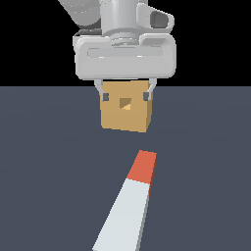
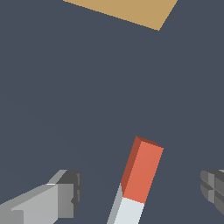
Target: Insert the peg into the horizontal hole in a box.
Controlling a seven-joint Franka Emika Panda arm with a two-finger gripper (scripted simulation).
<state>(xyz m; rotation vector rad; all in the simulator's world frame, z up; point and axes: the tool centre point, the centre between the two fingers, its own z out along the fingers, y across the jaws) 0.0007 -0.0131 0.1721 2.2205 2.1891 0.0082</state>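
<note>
A flat, dark slate-blue bench (image 1: 49,171) spread out evenly below the pincer and all around it. Behind the pincer the bench ended at a straight horizon, and above that lay a plain black backdrop (image 1: 29,44). Light was even.

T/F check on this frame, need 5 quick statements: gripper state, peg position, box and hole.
1. The gripper is open and holds nothing. True.
2. The peg is already in the horizontal hole. False: it lies on the floor, apart from the box.
3. The peg's orange-red end points toward the box. True.
4. The hole sits at a corner of the box's face. False: it sits at the centre.
5. The fingers are clamped on the peg. False: in the wrist view they stand on either side of it, with gaps.
</note>
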